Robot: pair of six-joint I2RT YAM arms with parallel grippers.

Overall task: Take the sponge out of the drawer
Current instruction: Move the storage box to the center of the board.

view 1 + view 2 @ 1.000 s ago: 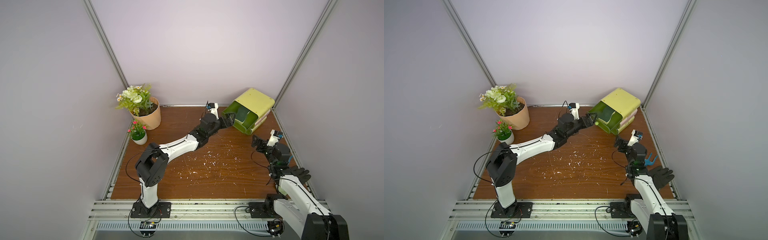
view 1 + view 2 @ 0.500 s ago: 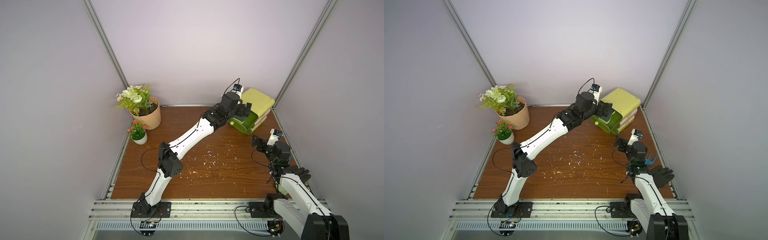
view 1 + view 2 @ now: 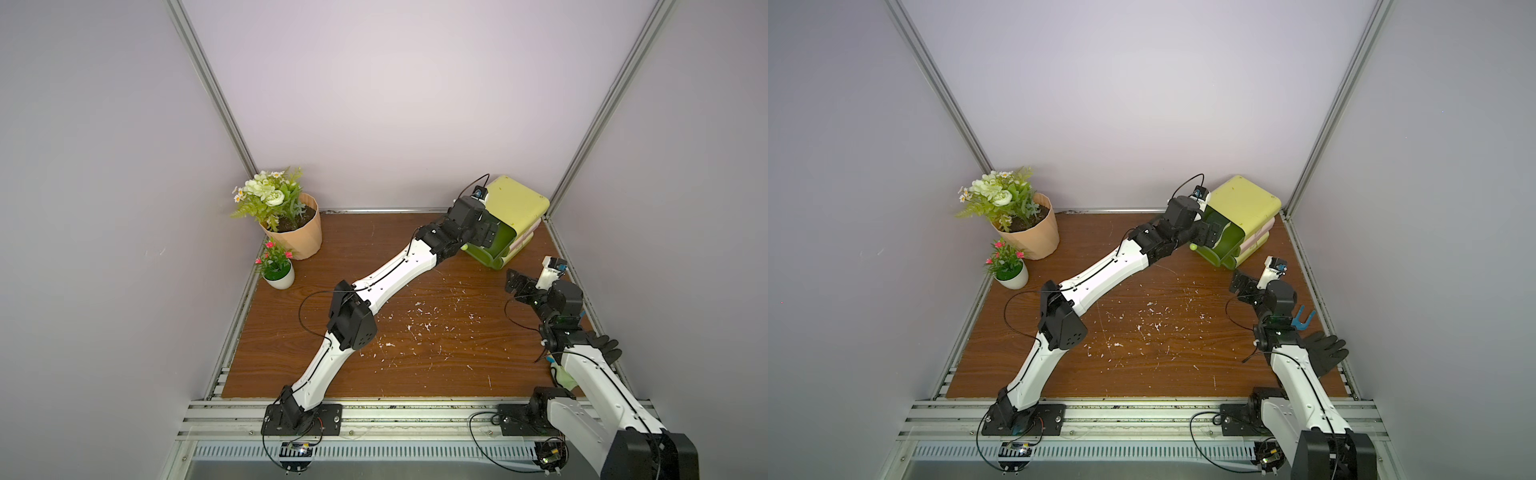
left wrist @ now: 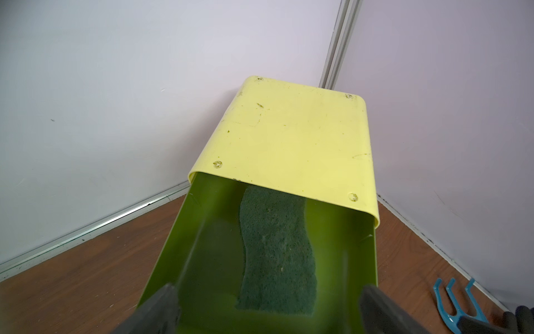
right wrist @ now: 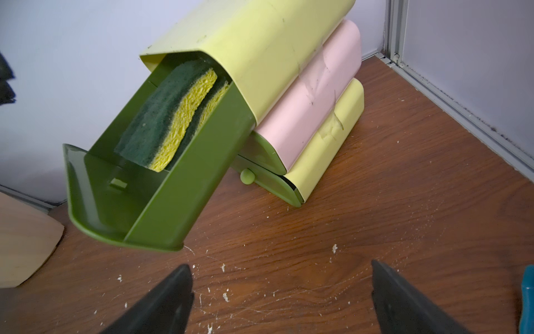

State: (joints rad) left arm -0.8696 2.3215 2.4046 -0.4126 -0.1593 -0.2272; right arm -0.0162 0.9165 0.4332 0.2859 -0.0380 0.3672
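- The sponge (image 5: 170,115) lies scourer side up in the top drawer (image 5: 179,199) of the little three-drawer chest (image 3: 517,203). The drawer is pulled well out, and the sponge's rear end sits under the chest's yellow top.
- The left gripper (image 4: 268,290) hangs above the front end of that open drawer, jaws spread wide and grasping nothing. In its wrist view the sponge shows between the two fingers.
- The right gripper (image 5: 280,269) waits in front of the chest over bare tabletop (image 5: 375,208), likewise spread wide and empty.
- The left jaws look about as wide as the drawer, so I'd worry that a straight descent lands a finger on a drawer wall rather than beside the sponge.
- Pressing down on a drawer hanging that far out of the chest could tip the chest forward or pull the drawer free.
- The sponge sits closer to one side wall, so there may be too little room there for a finger. A straight lift could also snag its rear end on the chest's top.
- It is soft, so a shallow pinch might only squash an edge and let it slip.
- In both top views the left gripper covers part of the drawer, so the sponge can hardly be seen there.
- How high the fingers stand above the sponge I cannot judge, as only their blurred ends show.
- The two lower drawers of the chest are shut, their contents hidden.
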